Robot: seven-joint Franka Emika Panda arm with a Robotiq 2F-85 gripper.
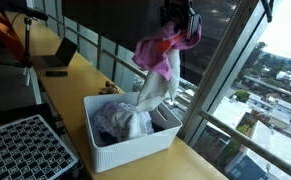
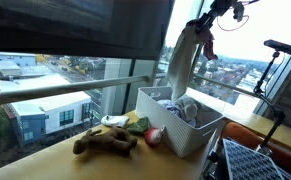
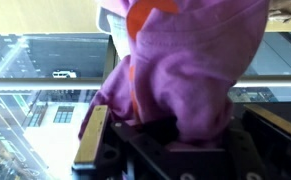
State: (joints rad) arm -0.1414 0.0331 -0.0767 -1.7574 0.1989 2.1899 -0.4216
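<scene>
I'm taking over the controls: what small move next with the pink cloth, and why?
Probably lower the end effector a little: it is shut on the pink cloth, and the lower end of the whitish cloth with it hangs down inside the white bin.

The gripper [image 1: 179, 16] is dark and partly cut off by the top edge in an exterior view. In the wrist view the pink cloth [image 3: 200, 70] covers its fingertips. It is unclear if the whitish cloth's low end touches the clothes [image 1: 120, 122] in the white basket [image 1: 135, 150]. The brown thing [image 2: 105, 143] on the bench [image 2: 55, 165] is a stuffed toy animal.
</scene>
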